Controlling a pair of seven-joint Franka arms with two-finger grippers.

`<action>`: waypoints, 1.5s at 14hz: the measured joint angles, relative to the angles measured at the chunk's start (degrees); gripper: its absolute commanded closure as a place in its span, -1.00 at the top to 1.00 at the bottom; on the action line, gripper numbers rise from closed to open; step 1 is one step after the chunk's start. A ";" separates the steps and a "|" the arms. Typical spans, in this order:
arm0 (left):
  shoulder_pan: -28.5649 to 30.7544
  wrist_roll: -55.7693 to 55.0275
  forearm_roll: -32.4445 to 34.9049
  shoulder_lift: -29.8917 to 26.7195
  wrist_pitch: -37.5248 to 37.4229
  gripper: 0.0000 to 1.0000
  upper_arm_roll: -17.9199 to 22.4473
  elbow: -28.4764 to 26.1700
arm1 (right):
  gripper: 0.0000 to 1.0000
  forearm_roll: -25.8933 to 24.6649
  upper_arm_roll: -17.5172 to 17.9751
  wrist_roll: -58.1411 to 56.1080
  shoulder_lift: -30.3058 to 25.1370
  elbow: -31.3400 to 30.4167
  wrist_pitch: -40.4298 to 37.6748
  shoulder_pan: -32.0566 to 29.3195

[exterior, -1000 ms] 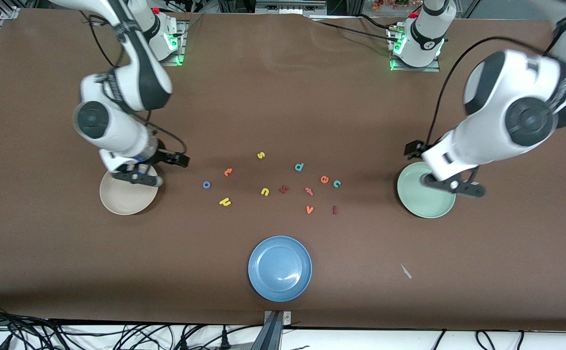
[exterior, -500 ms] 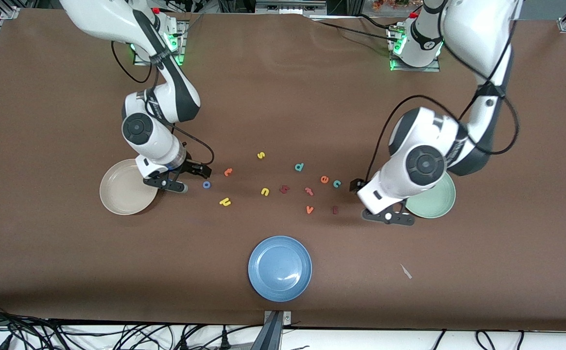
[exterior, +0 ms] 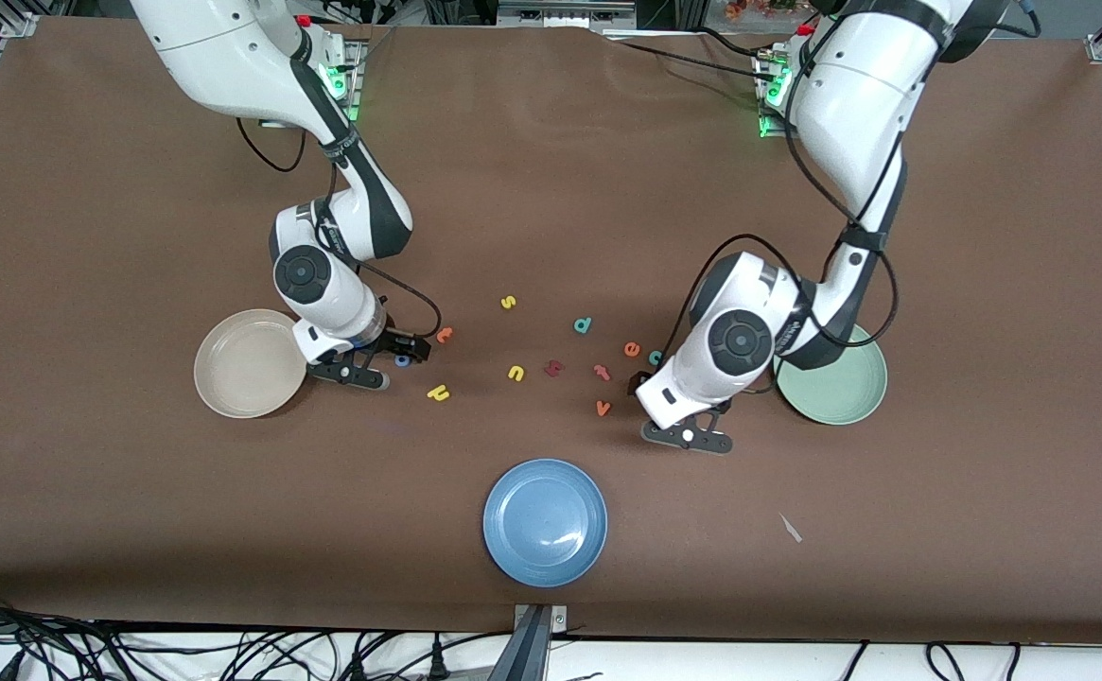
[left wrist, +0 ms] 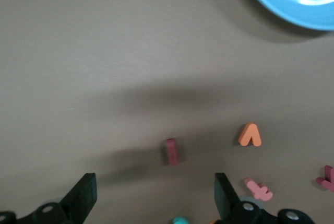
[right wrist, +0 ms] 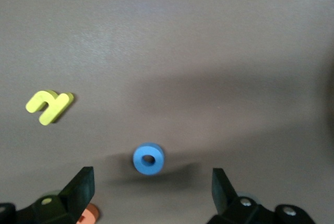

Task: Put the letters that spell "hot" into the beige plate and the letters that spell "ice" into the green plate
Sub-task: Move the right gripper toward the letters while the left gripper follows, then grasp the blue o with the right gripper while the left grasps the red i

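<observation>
The blue "o" (right wrist: 148, 158) lies on the table just ahead of my open right gripper (right wrist: 151, 190), which hangs low over it (exterior: 354, 371) with nothing between its fingers. The yellow "h" (right wrist: 48, 106) and orange "t" (right wrist: 88, 216) lie close by. The beige plate (exterior: 238, 378) sits beside this gripper, toward the right arm's end. My left gripper (left wrist: 154, 200) is open and empty, low over the table (exterior: 688, 437) near the dark red "i" (left wrist: 171, 151). The teal "c" (left wrist: 181, 220) shows at its base. The orange "e" (exterior: 632, 349) lies beside the "c".
A blue plate (exterior: 545, 522) sits nearest the front camera. Other letters are scattered mid-table: an orange "v" (exterior: 603, 409), a pinkish letter (exterior: 602, 371), a dark red letter (exterior: 553, 367), a yellow "u" (exterior: 516, 373), a yellow "s" (exterior: 508, 303) and a teal "d" (exterior: 583, 325).
Both arms swung from over their plates toward the letters and came lower. The right gripper now hangs over the "o", the left over the "i". Both stayed open.
</observation>
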 measured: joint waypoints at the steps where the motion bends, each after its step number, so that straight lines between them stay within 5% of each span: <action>1: -0.70 -0.08 0.06 0.90 0.65 0.49 0.06 0.04 | 0.85 0.00 0.08 0.01 0.53 0.60 0.00 0.06; 3: -1.27 -0.19 3.20 2.03 0.76 0.28 0.12 0.06 | 0.74 0.01 0.09 0.01 1.18 1.09 0.00 0.08; 9: -1.54 -0.40 6.23 4.19 1.20 0.08 0.12 0.37 | -0.08 0.01 0.10 -0.02 1.99 1.44 0.00 0.09; 11: -1.55 -0.40 6.23 4.19 2.87 -0.31 0.11 0.45 | -0.31 0.00 0.08 -0.02 1.98 1.50 -0.01 0.09; 14: -1.55 -0.40 6.23 4.25 4.20 -0.33 0.11 0.44 | -0.60 0.00 0.05 -0.02 1.95 1.63 -0.04 0.09; 15: -1.55 -0.41 6.23 4.29 4.27 -0.36 0.12 0.45 | -0.64 0.01 0.03 0.01 1.93 1.69 -0.10 0.09; 18: -1.55 -0.41 6.23 4.58 4.34 -1.00 0.13 0.44 | -0.77 0.01 0.04 0.48 1.94 1.72 -0.10 0.09; 21: -1.52 -0.41 6.23 4.64 4.76 -1.00 0.26 0.73 | -0.80 0.04 0.02 0.81 1.99 2.72 -1.55 0.06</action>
